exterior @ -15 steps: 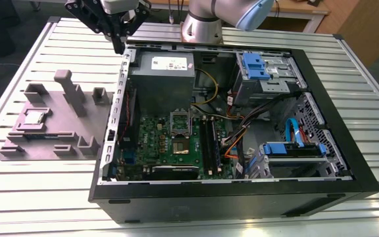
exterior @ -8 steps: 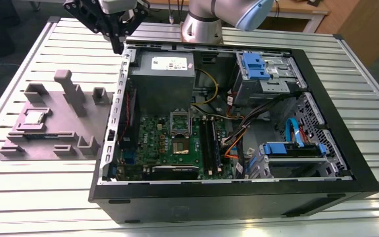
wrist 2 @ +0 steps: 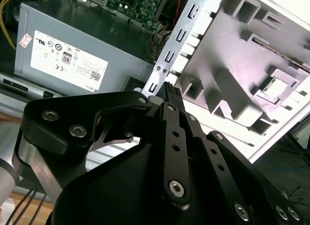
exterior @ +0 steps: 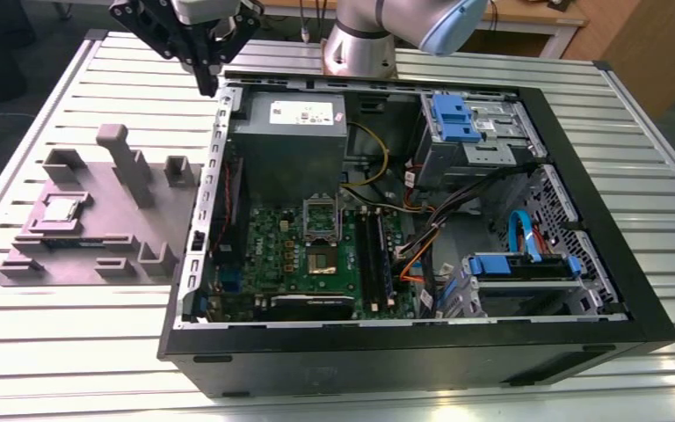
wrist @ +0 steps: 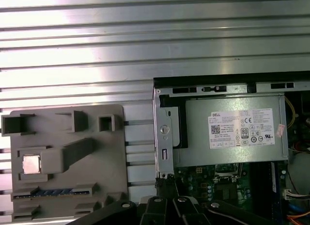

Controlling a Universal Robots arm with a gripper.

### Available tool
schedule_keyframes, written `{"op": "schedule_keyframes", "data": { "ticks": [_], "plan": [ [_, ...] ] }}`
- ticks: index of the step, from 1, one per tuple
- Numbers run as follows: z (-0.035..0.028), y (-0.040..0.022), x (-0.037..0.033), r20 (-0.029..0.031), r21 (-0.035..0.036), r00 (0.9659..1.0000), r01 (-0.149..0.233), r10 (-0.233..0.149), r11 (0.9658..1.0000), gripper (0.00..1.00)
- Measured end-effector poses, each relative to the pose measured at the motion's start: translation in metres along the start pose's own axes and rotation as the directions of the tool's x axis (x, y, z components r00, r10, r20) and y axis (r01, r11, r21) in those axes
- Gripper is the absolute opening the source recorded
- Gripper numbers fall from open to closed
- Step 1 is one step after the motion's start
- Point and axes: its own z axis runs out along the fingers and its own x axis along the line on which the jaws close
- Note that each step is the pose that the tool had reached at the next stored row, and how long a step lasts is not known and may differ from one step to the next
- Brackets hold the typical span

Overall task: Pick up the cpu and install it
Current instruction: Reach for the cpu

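cpu [exterior: 59, 209] lying in grey tray [exterior: 115, 224] | fingers [wrist 2: 169, 101] clenched together, empty, well apart from it

In the exterior view the arm [exterior: 373, 35] & the upper part of the gripper [exterior: 207, 85] are cut by the top edge, and the tabletop [exterior: 80, 352] runs off the bottom edge. The case [exterior: 431, 352] near wall hides the motherboard [exterior: 279, 255] lower edge; the grey power box [exterior: 291, 145] covers its far end. The cpu [exterior: 59, 209] on the grey holder [exterior: 115, 237] is too small for surface detail, but the socket [exterior: 320, 215] can be seen open and empty. In the second wrist view the gripper body blocks part of the case, the holder runs off the pic edge, and glare washes out the cpu. In the first wrist view the case is cut by the edge & gripper links cover part of the motherboard.
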Motion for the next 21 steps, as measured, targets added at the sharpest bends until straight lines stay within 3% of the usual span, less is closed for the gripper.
{"op": "schedule_keyframes", "data": {
  "ticks": [21],
  "plan": [
    [-0.0002, -0.0005, 0.0070, 0.0000, 0.0000, 1.0000, 0.000, 0.000, 1.0000, 0.10]
  ]
}}
